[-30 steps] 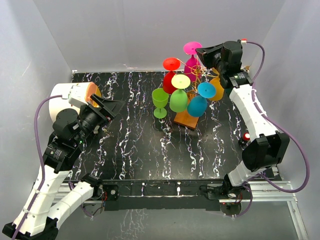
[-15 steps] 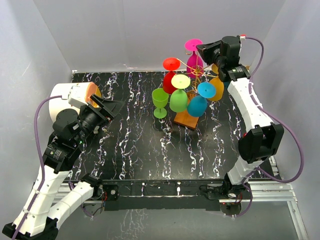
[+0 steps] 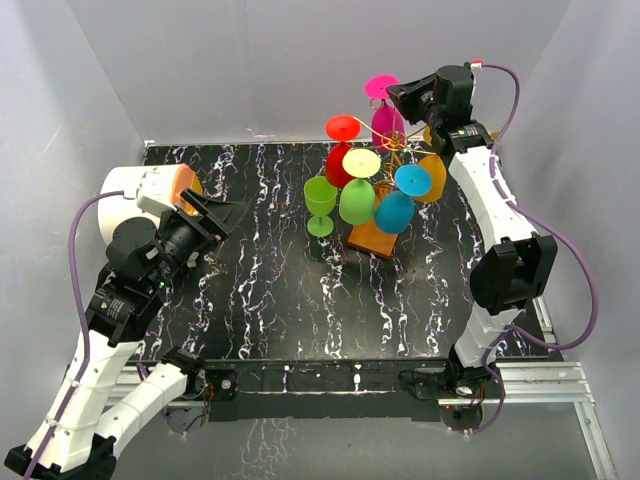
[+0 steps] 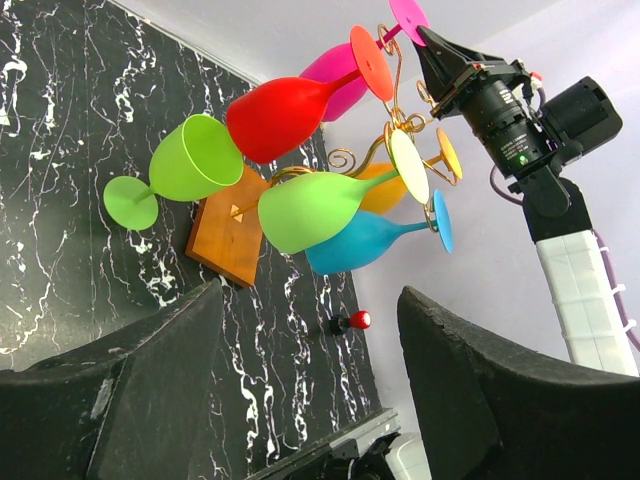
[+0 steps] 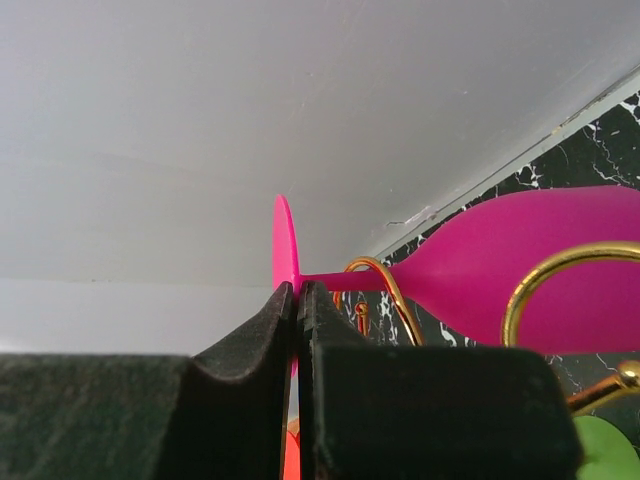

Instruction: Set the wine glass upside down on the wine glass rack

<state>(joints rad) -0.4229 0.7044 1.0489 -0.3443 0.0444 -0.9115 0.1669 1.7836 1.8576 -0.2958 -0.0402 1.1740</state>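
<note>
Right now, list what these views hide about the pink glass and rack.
Right wrist: right tool covers the lower foot of the pink wine glass; frame edge cuts its rim.
Top external: hanging glasses mask the wires of the wine glass rack.
Left wrist: left tool blocks the near table.

r gripper (image 3: 394, 96) w/ pink wine glass (image 3: 382, 125) moved back-left (slightly).

From my station the bench (image 3: 260, 290) reads as a black stone-look sheet with white veining, smooth with a faint sheen. The wine glass rack (image 3: 372, 240) has polished gold metal wire that catches highlights, set on a smooth orange-brown wooden base. The magenta wine glass (image 5: 520, 260) looks like opaque plastic, satin rather than glossy, and the red glass (image 4: 285, 115) looks the same. I see matt black, finely grained plastic on the right gripper (image 5: 297, 300) and the left gripper (image 4: 310, 300).
</note>
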